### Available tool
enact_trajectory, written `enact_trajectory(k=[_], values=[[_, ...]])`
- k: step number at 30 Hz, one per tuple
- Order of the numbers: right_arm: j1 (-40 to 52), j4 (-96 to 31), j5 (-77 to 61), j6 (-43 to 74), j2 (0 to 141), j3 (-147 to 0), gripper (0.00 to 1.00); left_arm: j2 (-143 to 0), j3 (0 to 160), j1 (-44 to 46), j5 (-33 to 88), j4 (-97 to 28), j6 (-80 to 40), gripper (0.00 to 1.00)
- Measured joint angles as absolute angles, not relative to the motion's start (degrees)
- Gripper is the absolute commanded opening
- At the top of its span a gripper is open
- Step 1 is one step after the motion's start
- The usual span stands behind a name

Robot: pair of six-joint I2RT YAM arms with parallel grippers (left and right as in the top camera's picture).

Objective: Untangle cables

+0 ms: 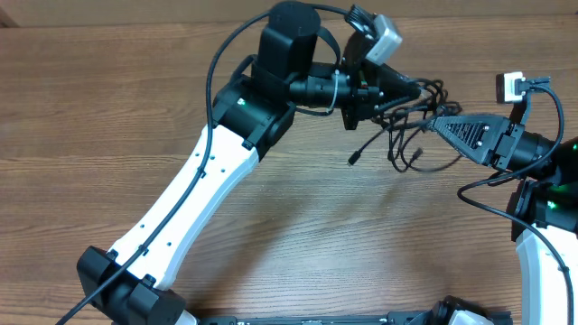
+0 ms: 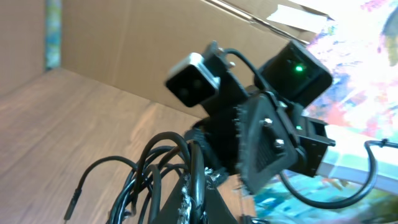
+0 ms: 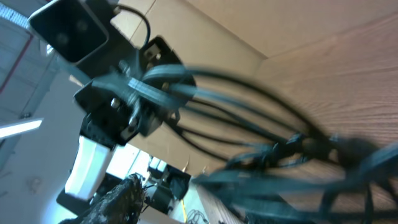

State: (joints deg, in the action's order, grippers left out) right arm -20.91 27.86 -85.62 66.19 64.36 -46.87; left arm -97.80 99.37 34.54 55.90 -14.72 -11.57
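**Q:** Overhead view: status?
**A:** The cables point(image 1: 408, 143) form one knotted clump over the tabletop point(image 1: 108, 108), between the two arms. The left gripper point(image 1: 411, 90) has its jaws clamped tight on several strands. The right gripper point(image 1: 440, 126) points into the clump from the opposite side. Whether its jaws grip anything cannot be told. One plug point(image 1: 354, 159) trails free on the clump's left side.

**Q:** Left wrist view?
**A:** The cables point(image 2: 155, 165) rise in loops to the closed jaws at the bottom edge. The right gripper point(image 2: 264, 146) sits just beyond the loops, close in.

**Q:** Right wrist view?
**A:** The picture is blurred. The cables point(image 3: 249, 112) fan out from the left gripper point(image 3: 134, 90), which pinches them together, toward a tangle at lower right. The gap of the right jaws is not readable here.

**Q:** Progress?
**A:** It looks early in the task. No cable lies separate, and the loops cross one another. Each cable has yet to be worked out of the clump and laid apart.
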Motion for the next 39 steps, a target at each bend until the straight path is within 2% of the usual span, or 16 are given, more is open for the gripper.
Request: enact_trajectory(k=[6,8,10,13,16,17,18,19,20,24,29,35,39], values=[[-20.91,25.47,-82.26,66.24,64.36,-46.87,0.28,-97.8,99.37,36.73,56.45,-14.57,-12.1,0.04],[-20.91,24.16,-80.62,66.04,64.4,-46.87,0.18,-97.8,99.37,36.77,56.45,-14.59,-12.1,0.04],[-20.88,23.92,-79.72,66.22,64.4,-46.87,0.17,-97.8,99.37,36.77,56.45,-14.61,-12.1,0.04],[-20.88,23.94,-78.87,66.0,64.4,-46.87,0.04,-97.8,99.37,36.77,56.42,-14.61,-12.1,0.04],[-20.86,23.9,-78.17,66.24,64.4,-46.87,0.04,-97.8,99.37,36.77,56.42,-14.61,-12.1,0.04],[-20.84,23.9,-78.0,66.26,64.4,-46.87,0.04,-97.8,99.37,36.77,56.38,-14.63,-12.1,0.14],[-20.86,23.88,-77.95,66.28,64.4,-46.87,0.04,-97.8,99.37,36.77,55.53,-15.11,-12.1,0.31],[-20.86,23.59,-77.87,66.24,64.4,-46.87,0.04,-97.8,99.37,36.77,53.84,-16.08,-12.14,0.93],[-20.86,23.35,-77.76,66.24,64.4,-46.87,0.04,-97.8,99.37,36.77,51.72,-17.17,-12.1,1.0],[-20.86,21.76,-77.65,66.19,64.51,-46.87,0.04,-97.8,99.37,36.77,44.38,-20.86,-10.79,1.0],[-20.86,17.76,-77.17,65.82,64.58,-46.87,0.04,-97.8,99.37,37.34,41.47,-19.7,-7.97,1.0],[-20.86,14.04,-76.01,64.66,64.62,-46.87,0.04,-97.8,99.37,42.19,41.8,-21.96,1.93,1.0],[-20.97,13.93,-75.96,65.17,64.62,-46.87,0.04,-97.8,99.37,45.78,37.01,-25.23,7.64,1.0]])
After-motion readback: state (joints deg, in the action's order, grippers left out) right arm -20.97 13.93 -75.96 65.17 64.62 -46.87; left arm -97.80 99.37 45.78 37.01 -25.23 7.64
